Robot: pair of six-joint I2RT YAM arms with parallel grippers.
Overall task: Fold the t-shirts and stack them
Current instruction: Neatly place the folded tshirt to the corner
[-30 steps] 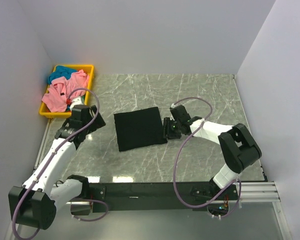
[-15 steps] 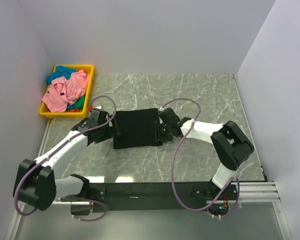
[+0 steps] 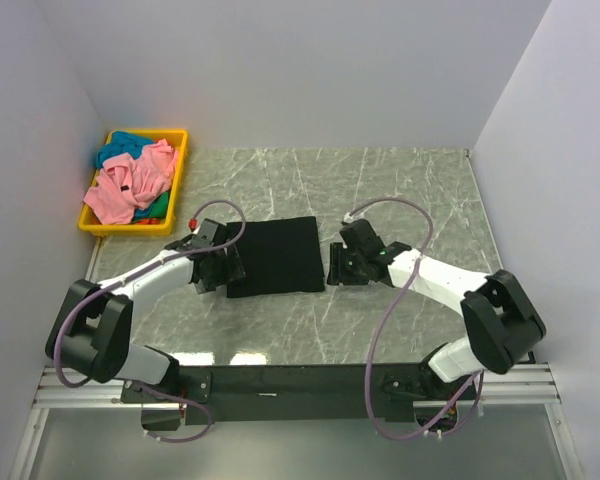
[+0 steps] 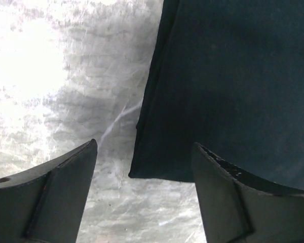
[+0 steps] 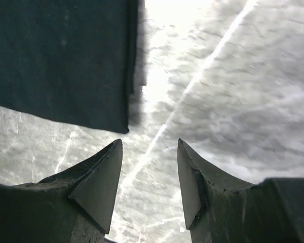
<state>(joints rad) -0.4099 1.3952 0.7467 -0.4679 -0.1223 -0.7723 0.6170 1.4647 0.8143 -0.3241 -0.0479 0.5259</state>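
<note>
The folded black t-shirt lies flat on the surface between the left tool and right tool, both spread open and empty at its near corners, a pink t-shirt heaped in the yellow bin

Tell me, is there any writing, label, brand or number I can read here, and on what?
None can be read.
The folded black t-shirt: no print or tag showing.
The yellow bin: plain.
The pink shirt: a small dark patch, too small to read.
</note>
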